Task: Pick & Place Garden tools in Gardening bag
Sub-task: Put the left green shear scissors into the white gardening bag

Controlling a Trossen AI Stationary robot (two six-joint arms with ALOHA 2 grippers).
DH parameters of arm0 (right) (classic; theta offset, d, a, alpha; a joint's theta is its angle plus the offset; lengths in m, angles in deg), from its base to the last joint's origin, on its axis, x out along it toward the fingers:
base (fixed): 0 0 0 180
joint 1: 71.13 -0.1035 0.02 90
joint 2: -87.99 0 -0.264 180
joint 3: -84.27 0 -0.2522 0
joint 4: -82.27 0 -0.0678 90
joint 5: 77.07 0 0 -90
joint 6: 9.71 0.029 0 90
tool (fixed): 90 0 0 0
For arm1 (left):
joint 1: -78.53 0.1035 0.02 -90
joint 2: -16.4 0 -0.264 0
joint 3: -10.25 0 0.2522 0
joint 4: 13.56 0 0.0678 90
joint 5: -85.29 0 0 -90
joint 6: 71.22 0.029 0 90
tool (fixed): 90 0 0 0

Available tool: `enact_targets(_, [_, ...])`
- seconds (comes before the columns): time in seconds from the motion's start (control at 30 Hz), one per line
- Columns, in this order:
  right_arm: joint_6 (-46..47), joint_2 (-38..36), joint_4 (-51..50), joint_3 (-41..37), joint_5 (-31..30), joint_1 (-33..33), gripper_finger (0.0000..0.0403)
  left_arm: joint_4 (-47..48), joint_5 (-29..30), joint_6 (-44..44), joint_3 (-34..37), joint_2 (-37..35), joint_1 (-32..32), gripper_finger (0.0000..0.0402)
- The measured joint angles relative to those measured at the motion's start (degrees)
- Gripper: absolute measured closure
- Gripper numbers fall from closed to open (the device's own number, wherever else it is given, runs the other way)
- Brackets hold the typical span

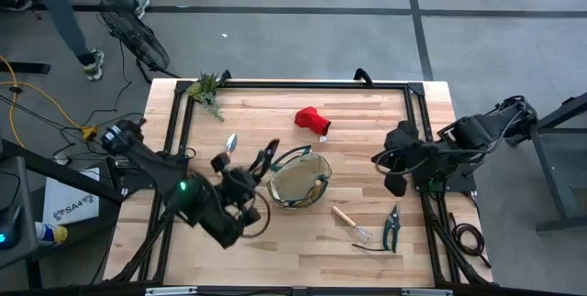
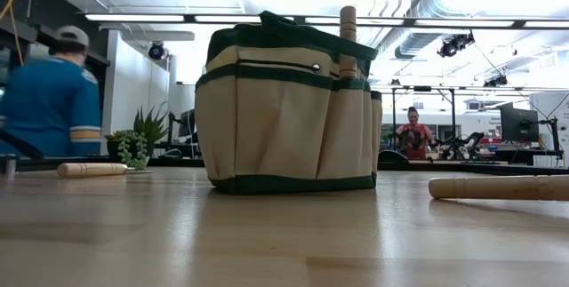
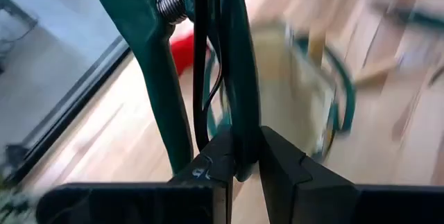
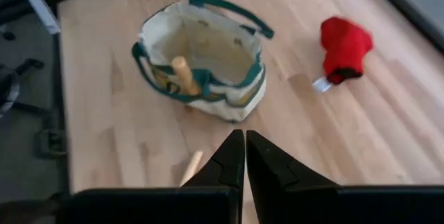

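Observation:
The tan gardening bag with green trim stands mid-table, and a wooden tool handle sticks up from one of its pockets. Just left of it my left gripper is shut on a green-handled pruner. My right gripper hovers shut and empty to the right of the bag. On the table lie a red glove, a silver trowel, a wooden-handled rake and a second pruner. My left gripper pinches one green handle of the pruner between its two fingers, near that handle's free end. The other handle stays outside the fingers. The pruner stands out beyond the fingertips, with its spring at the far end. It is off the table.
A leafy plant sprig lies at the table's far left corner. Black rails frame the tabletop. People move on the floor beyond the table. Bare wood lies near the front edge.

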Motion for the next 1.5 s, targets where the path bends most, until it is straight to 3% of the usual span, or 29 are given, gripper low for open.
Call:
enact_targets(0.1, [-3.25,2.46,2.01,0.0,-3.3,0.0,0.0376,-8.07,-0.32,7.14,0.02,-3.1,2.45,0.0365])
enact_targets(0.27, [-4.61,6.25,4.16,0.0,-8.89,0.0,0.0348,-19.61,-6.99,17.71,0.02,-5.52,7.47,0.0365])
enact_targets(0.67, [-4.54,7.77,5.51,0.0,-9.89,-0.01,0.0332,-48.41,-34.32,31.95,0.02,-3.72,22.17,0.0365])
enact_targets(0.83, [-3.25,6.74,4.43,0.0,-6.72,-0.29,0.0334,-54.68,-47.03,32.97,0.02,-1.81,28.48,0.0365])
enact_targets(1.03, [0.16,5.4,-0.59,0.0,-5.21,-2.19,0.0335,-63.11,-57.53,32.12,0.15,3.71,32.76,0.0365])
enact_targets(1.5, [7.17,-1.47,-12.79,0.0,-5.27,-10.31,0.0335,-89.03,-70.18,22.43,0.09,13.75,38.33,0.0365])
